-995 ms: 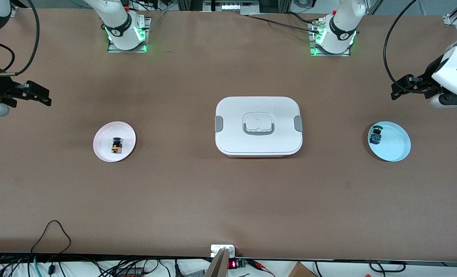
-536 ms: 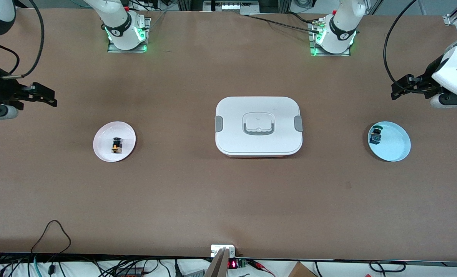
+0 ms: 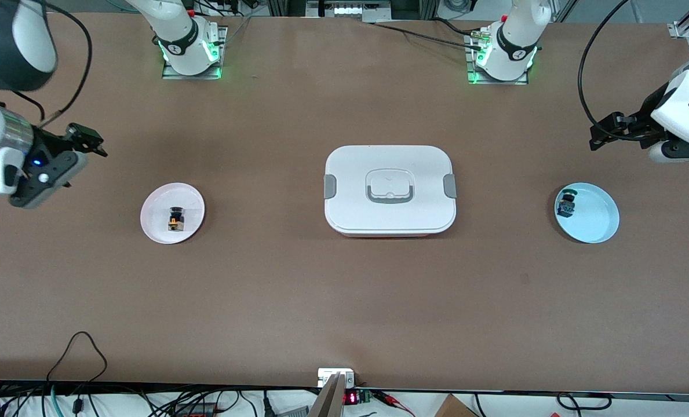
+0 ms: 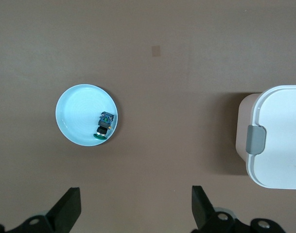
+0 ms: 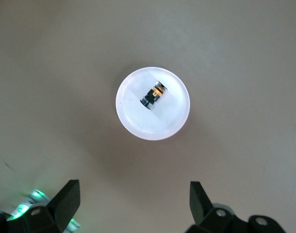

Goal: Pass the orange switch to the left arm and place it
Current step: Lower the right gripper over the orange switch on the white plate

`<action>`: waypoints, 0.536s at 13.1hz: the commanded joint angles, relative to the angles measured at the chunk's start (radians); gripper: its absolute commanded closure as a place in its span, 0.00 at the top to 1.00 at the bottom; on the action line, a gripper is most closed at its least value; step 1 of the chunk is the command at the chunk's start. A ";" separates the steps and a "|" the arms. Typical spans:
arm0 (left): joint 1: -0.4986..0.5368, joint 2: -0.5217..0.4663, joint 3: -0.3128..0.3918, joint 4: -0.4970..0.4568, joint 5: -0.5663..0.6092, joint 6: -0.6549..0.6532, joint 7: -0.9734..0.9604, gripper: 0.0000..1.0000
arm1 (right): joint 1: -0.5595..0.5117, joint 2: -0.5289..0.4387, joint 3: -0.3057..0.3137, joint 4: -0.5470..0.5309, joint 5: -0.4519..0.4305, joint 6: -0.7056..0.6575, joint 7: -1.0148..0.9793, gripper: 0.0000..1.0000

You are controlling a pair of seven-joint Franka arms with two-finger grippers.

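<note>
**Orange switch sits on its pink plate while both grippers hang open**

We see the orange switch (image 3: pixel 175 219) lying on its side in the middle of a pale pink plate (image 3: pixel 157 205). The plate rests on the brown table (image 3: pixel 344 301) toward the right arm's end. In the right wrist view we spot the same orange switch (image 5: pixel 153 94) on the same plate (image 5: pixel 133 121).

We find the right gripper (image 3: pixel 86 141) up in the air over bare table, near the pink plate and not touching it. Its two black fingers (image 5: pixel 65 199) stand wide apart with nothing between them.

The big white box (image 3: pixel 389 190) sits in the middle of the table with its lid on. It is well apart from both plates. We see one grey clip at each end.

Toward the left arm's end lies a light blue plate (image 3: pixel 596 223). A small black switch with a green top (image 3: pixel 567 202) rests on it, close to the rim on the side facing the box.

The left gripper (image 3: pixel 602 132) hangs over bare table near the blue plate. Its fingers (image 4: pixel 67 208) are spread wide too, and they hold nothing. We see one end of the box (image 4: pixel 279 141) in the left wrist view as well.
</note>
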 commanded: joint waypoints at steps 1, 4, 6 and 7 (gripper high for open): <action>0.006 0.013 -0.003 0.030 0.005 -0.019 0.003 1.00 | 0.020 -0.012 0.000 -0.160 -0.009 0.166 -0.208 1.00; 0.006 0.013 -0.003 0.030 0.005 -0.019 0.003 1.00 | 0.019 -0.006 0.000 -0.385 -0.009 0.473 -0.353 1.00; 0.006 0.013 -0.003 0.030 0.005 -0.019 0.003 1.00 | 0.019 0.045 0.000 -0.449 -0.008 0.617 -0.443 1.00; 0.006 0.013 -0.003 0.030 0.005 -0.019 0.003 1.00 | 0.019 0.074 0.000 -0.447 -0.008 0.641 -0.471 1.00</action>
